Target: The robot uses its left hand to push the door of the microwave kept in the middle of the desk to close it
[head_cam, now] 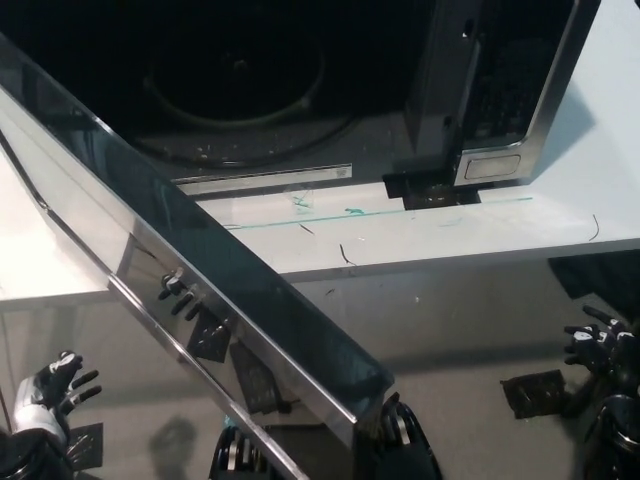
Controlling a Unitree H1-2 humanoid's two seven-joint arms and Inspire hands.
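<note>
White desk surface (480,235) is carrying the microwave (300,90), whose dark cavity and round turntable (240,85) are facing the robot from the far part of the tabletop, with the control panel (500,100) sitting towards the right edge. Standing wide open, the microwave door (230,300) is swinging out past the desk's near edge, its glass and metal slab running diagonally from the upper left down to the lower middle of the head view. Down at the lower left, clear of the door and below the tabletop's near edge, the white left hand (50,392) is hanging with fingers spread and holding nothing; it is not touching the door. At the lower right, the black right hand (598,345) is resting, fingers apart and empty. Judging from this, the push is not yet begun. The risk is that the hand is meeting the door near its hinge or glancing off the slick face, so the door is stalling short of latching, or the whole oven is sliding on the desk.
</note>
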